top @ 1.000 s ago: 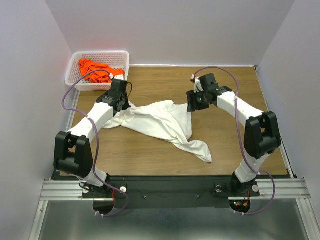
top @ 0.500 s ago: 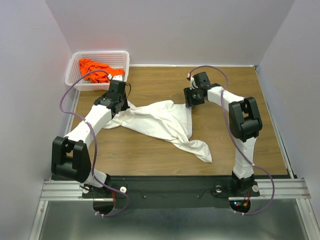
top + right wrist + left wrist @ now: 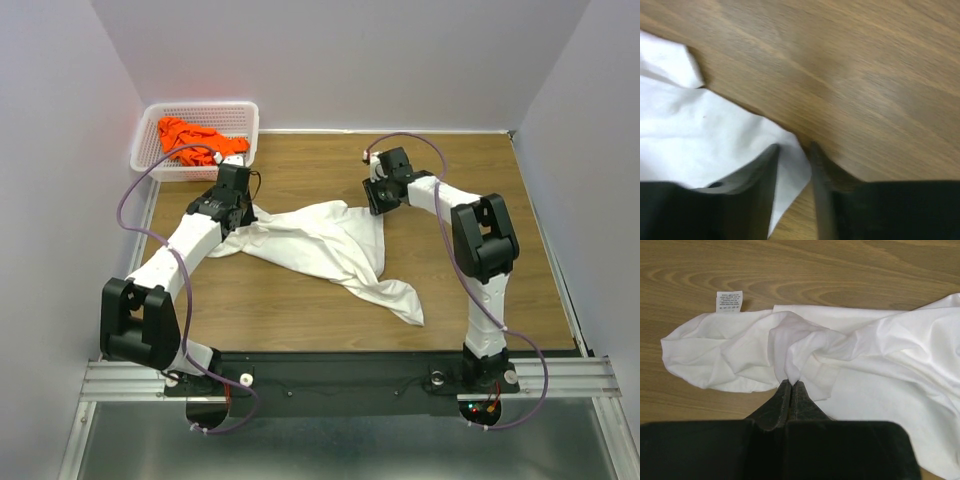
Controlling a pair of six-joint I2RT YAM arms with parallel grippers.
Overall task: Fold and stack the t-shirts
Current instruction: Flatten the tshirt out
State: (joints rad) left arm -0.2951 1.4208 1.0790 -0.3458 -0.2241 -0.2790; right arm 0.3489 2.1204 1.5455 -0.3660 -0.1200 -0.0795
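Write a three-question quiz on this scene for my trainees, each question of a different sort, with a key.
1. True or false: the orange shirt lies in the basket.
2. What does the left gripper pinch? A: the white shirt. B: the orange shirt. C: nothing.
3. Fill in: the right gripper has its jaws ___, with an edge of the white shirt between them.
Key: 1 true; 2 A; 3 open.
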